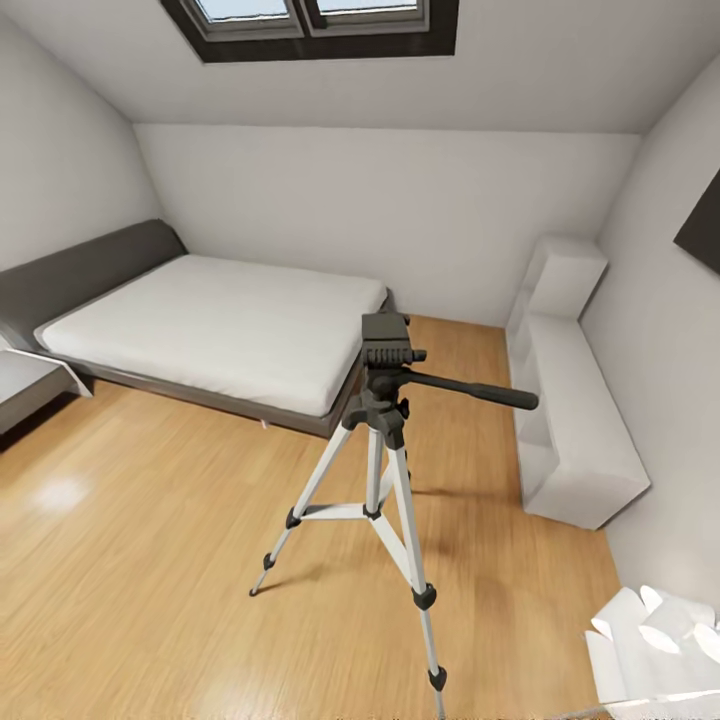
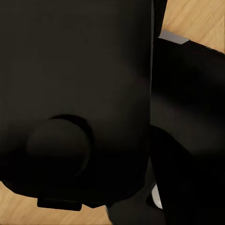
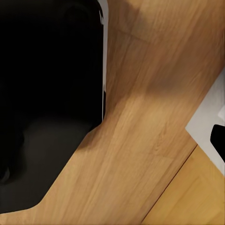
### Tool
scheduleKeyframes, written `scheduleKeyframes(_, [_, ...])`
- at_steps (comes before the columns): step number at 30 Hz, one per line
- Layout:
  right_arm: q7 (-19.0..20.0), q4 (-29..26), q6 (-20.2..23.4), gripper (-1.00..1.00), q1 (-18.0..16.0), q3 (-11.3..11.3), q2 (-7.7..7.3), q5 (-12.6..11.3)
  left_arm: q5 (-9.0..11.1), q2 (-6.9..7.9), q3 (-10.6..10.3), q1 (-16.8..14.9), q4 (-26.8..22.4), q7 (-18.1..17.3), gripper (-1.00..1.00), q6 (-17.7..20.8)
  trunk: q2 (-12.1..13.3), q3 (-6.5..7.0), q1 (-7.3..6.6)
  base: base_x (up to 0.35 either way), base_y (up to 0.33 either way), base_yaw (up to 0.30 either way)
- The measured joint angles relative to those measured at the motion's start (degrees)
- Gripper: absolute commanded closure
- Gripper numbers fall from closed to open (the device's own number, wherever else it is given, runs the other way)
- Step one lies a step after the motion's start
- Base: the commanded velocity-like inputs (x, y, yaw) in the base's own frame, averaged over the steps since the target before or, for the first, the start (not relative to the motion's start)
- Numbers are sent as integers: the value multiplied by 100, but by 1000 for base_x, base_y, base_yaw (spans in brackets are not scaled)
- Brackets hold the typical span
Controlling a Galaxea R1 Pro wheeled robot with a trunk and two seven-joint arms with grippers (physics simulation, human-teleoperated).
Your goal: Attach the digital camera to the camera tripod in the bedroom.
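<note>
Jaw state of both grippers: cannot tell, wrist views blocked by dark close shapes over wood floor. Camera tripod upright on the bedroom floor, head bare, pan handle pointing right. Grey bed behind it, white shelving along right wall

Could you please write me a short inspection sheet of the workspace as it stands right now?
Surface: light wood floor.
Job's things: camera tripod upright on the floor, head bare, pan handle pointing toward the white shelf unit; digital camera nothing seen.
Clutter: nothing seen.
Grippers: open or shut cannot be told; wrist views show dark shapes over wood.
Cables: nothing seen.
Surroundings: bed against the far wall, skylight in the sloped ceiling.
</note>
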Motion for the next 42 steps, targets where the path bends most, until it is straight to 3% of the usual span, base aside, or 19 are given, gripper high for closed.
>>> scheduleKeyframes(42, [65, -9, -28, -100, -2, -1, 0, 40, 0, -4, -1, 0, 0, -1, 100, -16, -1, -342, 0, 0, 0, 0])
